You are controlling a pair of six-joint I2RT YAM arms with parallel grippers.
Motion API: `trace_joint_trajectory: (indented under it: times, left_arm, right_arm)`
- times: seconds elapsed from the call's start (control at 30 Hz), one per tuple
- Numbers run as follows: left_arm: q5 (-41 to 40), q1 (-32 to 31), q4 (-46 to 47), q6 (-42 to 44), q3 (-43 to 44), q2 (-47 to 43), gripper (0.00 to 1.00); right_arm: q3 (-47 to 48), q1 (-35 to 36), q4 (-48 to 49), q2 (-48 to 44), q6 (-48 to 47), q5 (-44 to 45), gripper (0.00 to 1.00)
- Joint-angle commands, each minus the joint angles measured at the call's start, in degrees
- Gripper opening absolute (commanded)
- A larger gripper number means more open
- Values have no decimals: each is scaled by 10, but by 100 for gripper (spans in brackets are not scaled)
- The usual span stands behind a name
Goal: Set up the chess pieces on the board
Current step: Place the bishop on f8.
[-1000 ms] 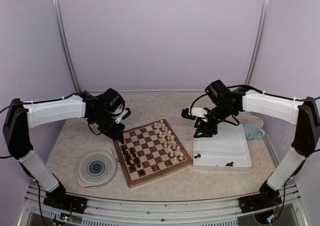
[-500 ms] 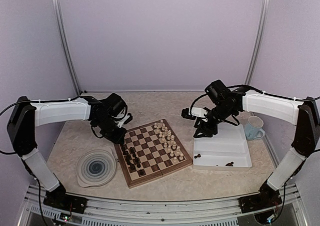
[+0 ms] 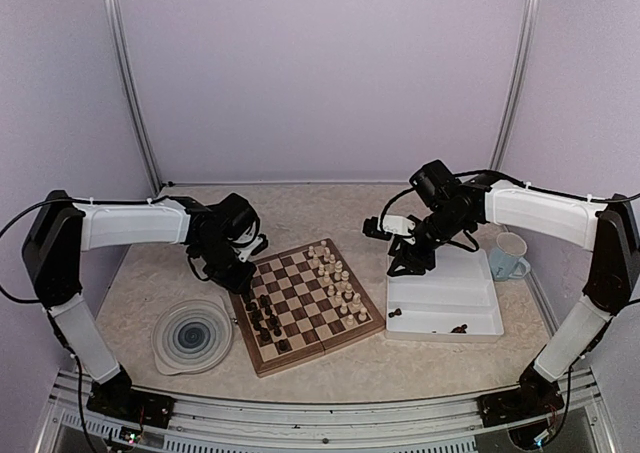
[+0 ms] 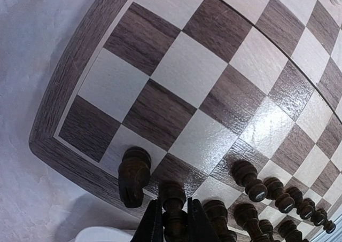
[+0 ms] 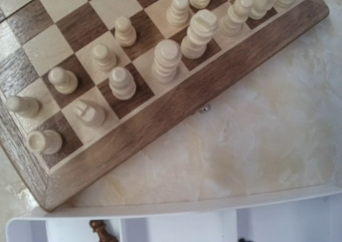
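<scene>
The board (image 3: 305, 303) lies mid-table, with dark chess pieces (image 3: 262, 318) along its left side and cream pieces (image 3: 338, 278) along its right. My left gripper (image 3: 238, 276) is over the board's far left corner. In the left wrist view it (image 4: 174, 216) is shut on a dark piece (image 4: 172, 193) standing on a square beside a dark knight (image 4: 133, 175); more dark pieces (image 4: 248, 180) line up to the right. My right gripper (image 3: 406, 265) hovers at the white tray's far left corner. Its fingers do not show in the right wrist view, which looks down on cream pieces (image 5: 160, 60).
A white three-compartment tray (image 3: 470, 291) right of the board holds a few dark pieces (image 3: 397, 313), one of them seen in the right wrist view (image 5: 100, 230). A round blue-swirl plate (image 3: 192, 335) lies left of the board. A pale blue mug (image 3: 508, 256) stands at far right.
My left gripper has moved down over the board's far left corner. The right arm has not moved.
</scene>
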Motion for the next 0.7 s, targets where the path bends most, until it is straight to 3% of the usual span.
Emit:
trace_joint_trajectory:
  times: [0.0,0.4,0.67]
  left_arm:
    - [3,-4,12,2,0,14,12]
    - [0,-11,14,-2,3,21,17]
    - [-10,-13,7,-9,10,-4,30]
  right_arm:
    - [5,-4,-8,1,0,0,53]
    - [2,-4,-7,-1,0,0,53]
    - [6,-5,-11,-7,1,-1,53]
